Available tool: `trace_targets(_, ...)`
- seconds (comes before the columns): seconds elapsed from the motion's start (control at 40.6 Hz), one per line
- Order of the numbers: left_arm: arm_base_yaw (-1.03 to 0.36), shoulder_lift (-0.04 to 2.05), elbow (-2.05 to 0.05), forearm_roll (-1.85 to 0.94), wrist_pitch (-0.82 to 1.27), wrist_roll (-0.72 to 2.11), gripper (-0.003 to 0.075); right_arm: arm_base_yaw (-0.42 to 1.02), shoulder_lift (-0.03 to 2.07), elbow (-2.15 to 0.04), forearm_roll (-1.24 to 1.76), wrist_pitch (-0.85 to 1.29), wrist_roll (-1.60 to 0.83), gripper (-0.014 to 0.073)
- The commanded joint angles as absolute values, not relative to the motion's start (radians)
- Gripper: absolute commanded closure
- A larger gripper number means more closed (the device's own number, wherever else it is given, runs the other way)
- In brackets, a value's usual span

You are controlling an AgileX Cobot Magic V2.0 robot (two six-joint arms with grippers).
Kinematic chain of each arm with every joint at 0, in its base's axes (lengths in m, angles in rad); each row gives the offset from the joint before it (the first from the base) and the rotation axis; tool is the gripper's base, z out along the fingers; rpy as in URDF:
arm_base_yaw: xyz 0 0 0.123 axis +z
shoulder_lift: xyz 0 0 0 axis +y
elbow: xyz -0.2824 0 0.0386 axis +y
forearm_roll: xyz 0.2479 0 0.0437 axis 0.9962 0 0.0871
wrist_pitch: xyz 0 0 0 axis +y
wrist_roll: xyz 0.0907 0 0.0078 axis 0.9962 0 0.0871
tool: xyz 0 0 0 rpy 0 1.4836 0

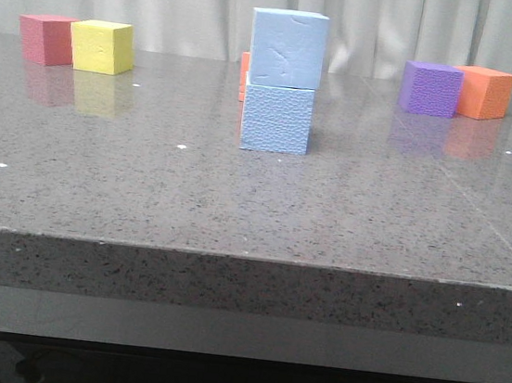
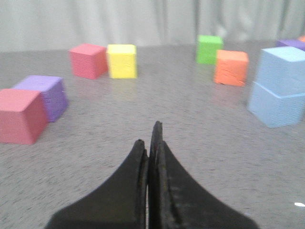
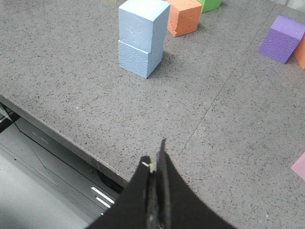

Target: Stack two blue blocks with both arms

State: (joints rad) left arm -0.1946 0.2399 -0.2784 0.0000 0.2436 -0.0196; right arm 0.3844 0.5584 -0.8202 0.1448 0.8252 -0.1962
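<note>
Both pairs of jaws are pressed together and empty: the left gripper (image 2: pixel 151 143) and right gripper (image 3: pixel 155 162) sit well apart from the stack, which suggests it is finished. At table (image 1: pixel 144 187) centre, the top block (image 1: pixel 287 48) rests on the bottom block (image 1: pixel 276 117), slightly offset, toward 12 o'clock of each gripper.
</note>
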Motion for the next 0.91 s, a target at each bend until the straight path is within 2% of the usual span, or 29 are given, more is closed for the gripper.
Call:
trace_targets(0.0, -0.146, 0.14, -0.184, 0.0, 0.066, -0.02, 0.074, 0.381, 0.56, -0.843, 0.147, 0.762, -0.198, 0.066)
trace_targets(0.271, -0.088, -0.008, 0.01, -0.012, -0.021, -0.02, 0.074, 0.381, 0.56, -0.843, 0.147, 0.762, -0.198, 0.066)
trace_targets(0.887, -0.092, -0.024, 0.008, -0.006, 0.0, -0.017, 0.0741, 0.381, 0.56, -0.843, 0.147, 0.763, -0.198, 0.066)
